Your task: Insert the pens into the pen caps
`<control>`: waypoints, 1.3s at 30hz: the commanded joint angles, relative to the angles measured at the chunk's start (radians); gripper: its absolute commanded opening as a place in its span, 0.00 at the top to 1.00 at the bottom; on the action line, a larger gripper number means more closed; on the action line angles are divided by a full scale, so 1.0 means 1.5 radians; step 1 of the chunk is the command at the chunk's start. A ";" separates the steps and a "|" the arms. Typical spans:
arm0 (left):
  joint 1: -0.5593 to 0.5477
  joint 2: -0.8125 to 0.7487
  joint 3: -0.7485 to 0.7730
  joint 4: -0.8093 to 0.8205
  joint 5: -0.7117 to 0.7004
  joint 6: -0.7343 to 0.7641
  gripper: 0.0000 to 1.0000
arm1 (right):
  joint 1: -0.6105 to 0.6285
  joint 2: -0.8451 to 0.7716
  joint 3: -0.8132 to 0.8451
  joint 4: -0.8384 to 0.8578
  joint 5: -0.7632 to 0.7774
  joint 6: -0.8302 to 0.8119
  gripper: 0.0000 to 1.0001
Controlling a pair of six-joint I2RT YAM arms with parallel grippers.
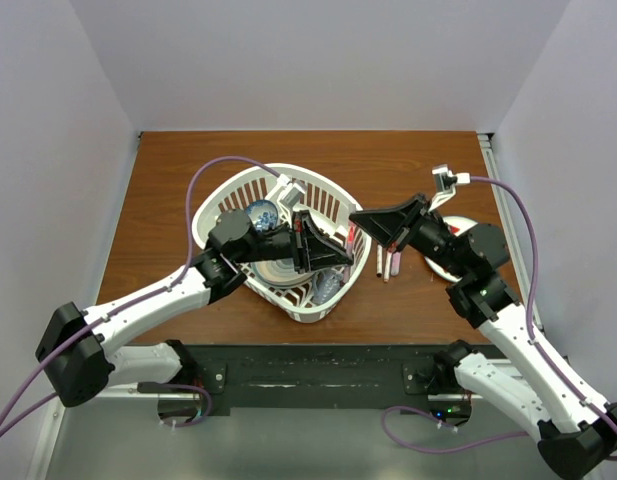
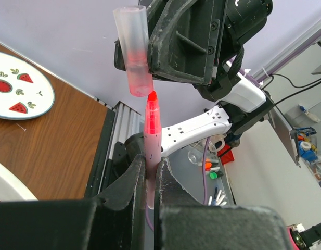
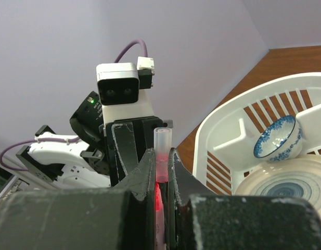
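- Left tool [image 2: 150,165]: jaws clamped on the lower barrel of a pink pen [image 2: 151,130]; the red tip points away from the tool.
- Right tool [image 3: 161,156]: jaws clamped on a clear pinkish cap [image 3: 162,148], open mouth facing the left tool.
- The two tools meet nose to nose above the right rim of the basket [image 1: 213,215].
- In the left wrist view the pen tip sits just beside the cap's mouth, a little off to one side and not inside it. The cap tilts slightly against the pen's line.
- Basket: white and slatted, on the desk [image 1: 158,200]; it holds a blue-patterned bowl [image 3: 277,138] and a plate [image 3: 285,187].
- Three more pens [image 1: 388,263] lie side by side on the desk just right of the basket, uncapped as far as can be seen.
- A watermelon plate [image 2: 14,88] rests on the desk near the right arm.
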 commanded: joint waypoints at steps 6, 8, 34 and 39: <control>0.003 0.003 0.039 0.023 -0.008 0.023 1.00 | 0.007 -0.037 -0.018 -0.026 -0.024 -0.022 1.00; 0.005 0.003 0.039 0.024 -0.009 0.022 1.00 | 0.006 -0.041 -0.019 -0.037 -0.023 -0.028 1.00; 0.030 0.029 0.052 0.178 -0.054 -0.017 1.00 | 0.017 -0.067 -0.077 -0.095 -0.017 -0.084 1.00; 0.030 0.048 0.068 0.179 -0.056 -0.010 1.00 | 0.018 -0.062 -0.066 -0.076 -0.043 -0.067 1.00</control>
